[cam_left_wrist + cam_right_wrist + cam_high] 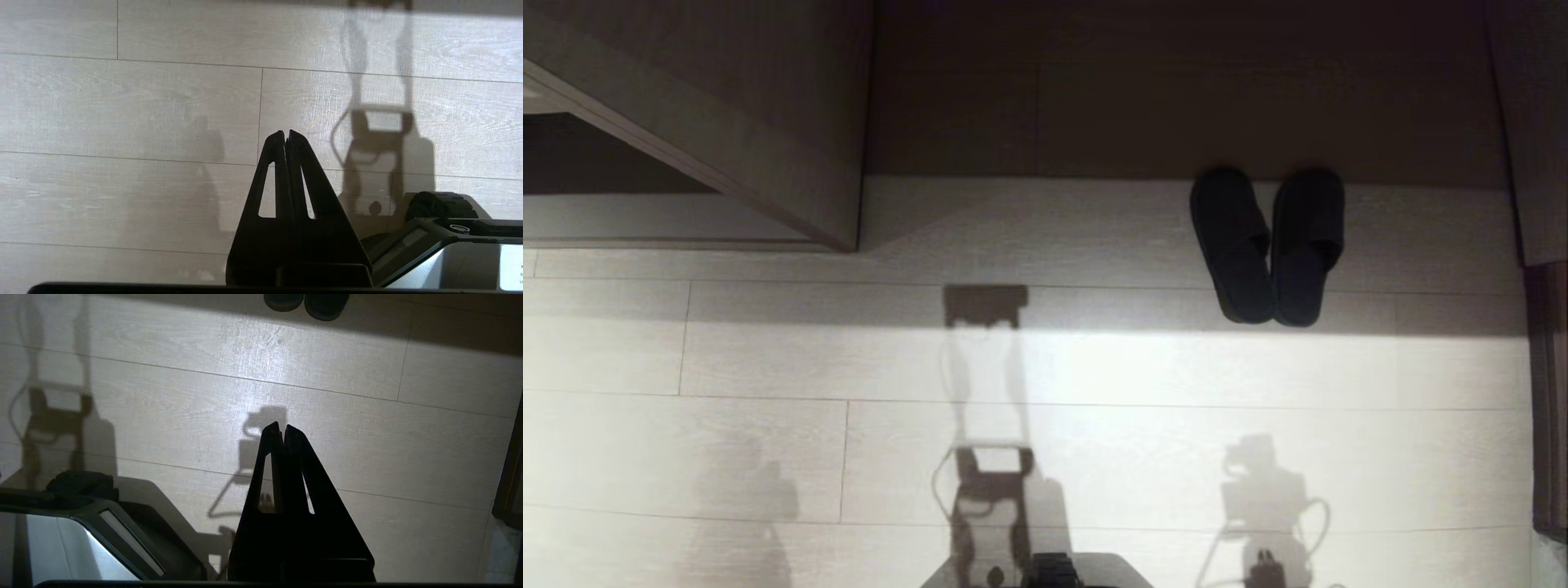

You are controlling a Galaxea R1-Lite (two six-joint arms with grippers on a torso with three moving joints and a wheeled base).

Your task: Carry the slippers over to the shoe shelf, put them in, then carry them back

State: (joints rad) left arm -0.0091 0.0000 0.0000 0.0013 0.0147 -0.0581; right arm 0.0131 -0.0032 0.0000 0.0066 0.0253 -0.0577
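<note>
Pale wood floor holds the slippers far right, side by side. They look soft and light; grab the toe band. Left hand and right hand are closed, holding nothing.

Two flat black backless slippers, one pair, side by side, heels touching, on the pale wood-grain plank floor
Two black tapered robot grippers: left gripper and right gripper, one per wrist view, each with two fingers pressed together
One grey-beige wood-grain panel cabinet at upper left
</note>
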